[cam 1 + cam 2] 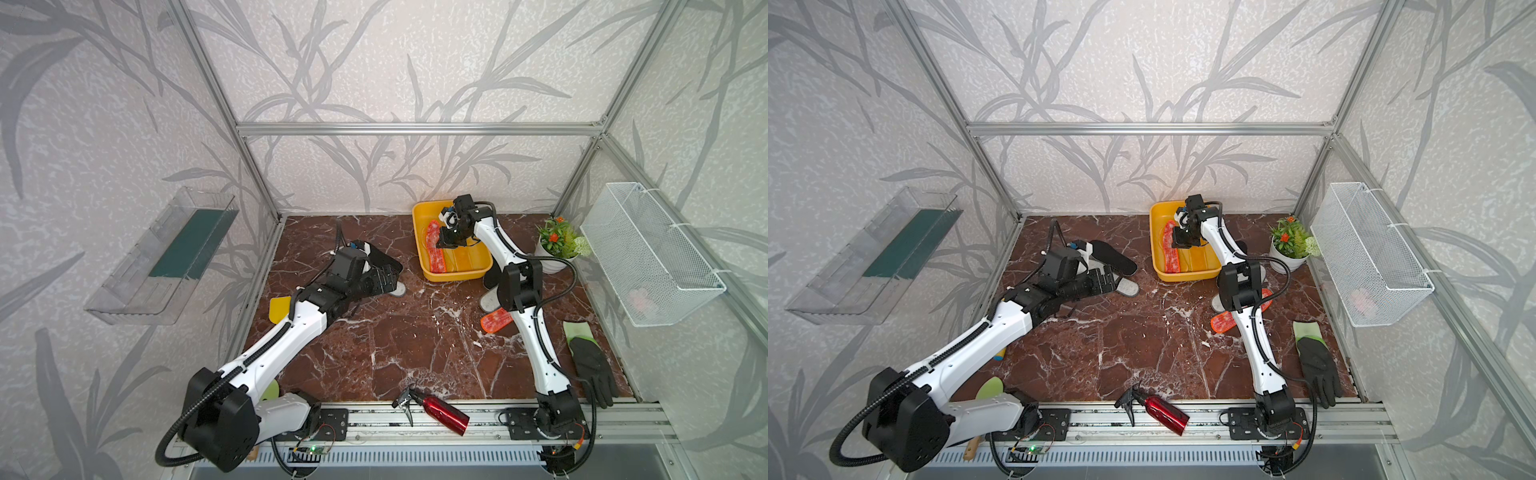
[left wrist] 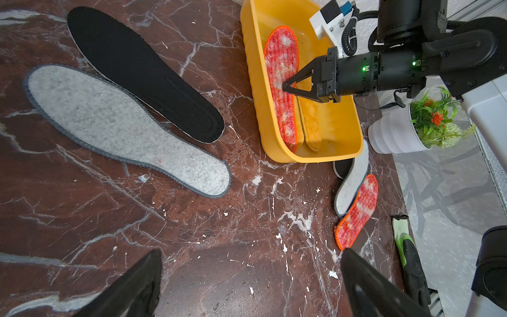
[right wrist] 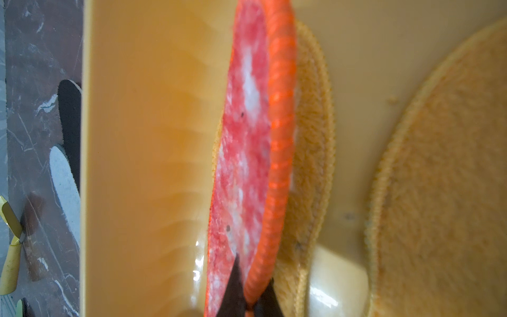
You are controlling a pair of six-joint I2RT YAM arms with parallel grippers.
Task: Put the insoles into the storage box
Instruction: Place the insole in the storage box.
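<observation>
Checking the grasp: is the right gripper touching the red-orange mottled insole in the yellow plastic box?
Touching. The right wrist view shows the right gripper pinching the red-orange mottled insole by its orange stitched edge.

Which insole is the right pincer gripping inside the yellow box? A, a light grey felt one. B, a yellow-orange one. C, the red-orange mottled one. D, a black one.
C: the right pincer is shut on the stitched edge of the red-orange mottled insole inside the storage box.
</observation>
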